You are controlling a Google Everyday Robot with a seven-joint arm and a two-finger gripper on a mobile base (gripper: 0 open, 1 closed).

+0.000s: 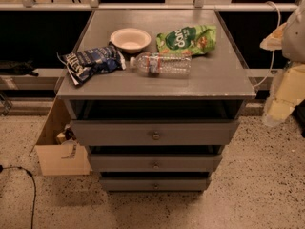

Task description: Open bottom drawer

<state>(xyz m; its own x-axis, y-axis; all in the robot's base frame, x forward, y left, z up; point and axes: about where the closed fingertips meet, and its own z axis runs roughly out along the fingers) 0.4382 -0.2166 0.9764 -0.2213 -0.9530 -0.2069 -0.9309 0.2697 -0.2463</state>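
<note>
Gray-painted bottom drawer (155, 183), lowest of three, apparently shut, knob (155, 185) untouched; whole pull left to do. Pale hand (282, 99) at right edge, well apart, fully open. Gray worktop (224, 75) carrying bowl (130, 38), water bottle (162, 64), two snack bags (187, 39); speckled floor (257, 194) below.

At the frame's right edge, the robot's arm (294, 35) shows a rounded grey upper shell above pale cream segments, with a thin white cable (276, 37) looping alongside. Its cream-coloured gripper (279, 108) sits lowest, at mid-right.
</note>
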